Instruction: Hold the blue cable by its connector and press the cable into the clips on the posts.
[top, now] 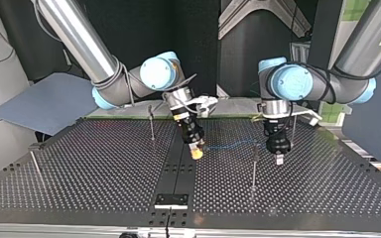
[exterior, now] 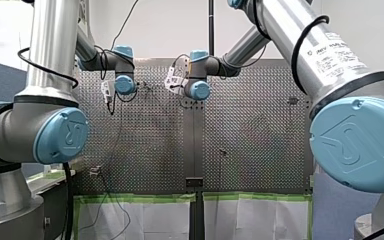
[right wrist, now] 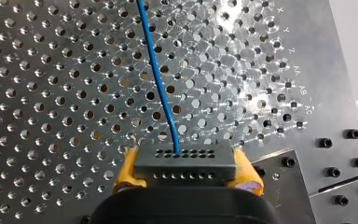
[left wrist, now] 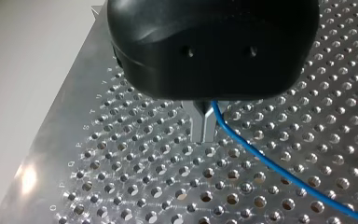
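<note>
My right gripper [right wrist: 185, 164] is pinching the connector [right wrist: 185, 157], a dark block with rows of small holes; its yellow pads [right wrist: 127, 169] press against the block's two ends. The blue cable [right wrist: 161, 88] leaves the middle of the connector's front face and runs straight ahead of the gripper, over the perforated table [right wrist: 51, 70].

My left gripper [left wrist: 204, 139] has its metal fingers [left wrist: 198, 126] pressed together, tips well above the table. The cable comes out at their root, under the black body, so they appear to be pinching it; from there it sweeps away to one side over the holes.

In the top view the two grippers point down at the table, well apart, and the cable stretches between them in a slightly wavy line. The near post [top: 254, 168] stands between the grippers, closer to my left one, and its top reaches about the cable's height; whether the cable touches it, or sits in any clip there, I cannot tell. A second post [top: 151, 121] stands beyond my right gripper, on the side away from my left one, apart from the cable.
</note>
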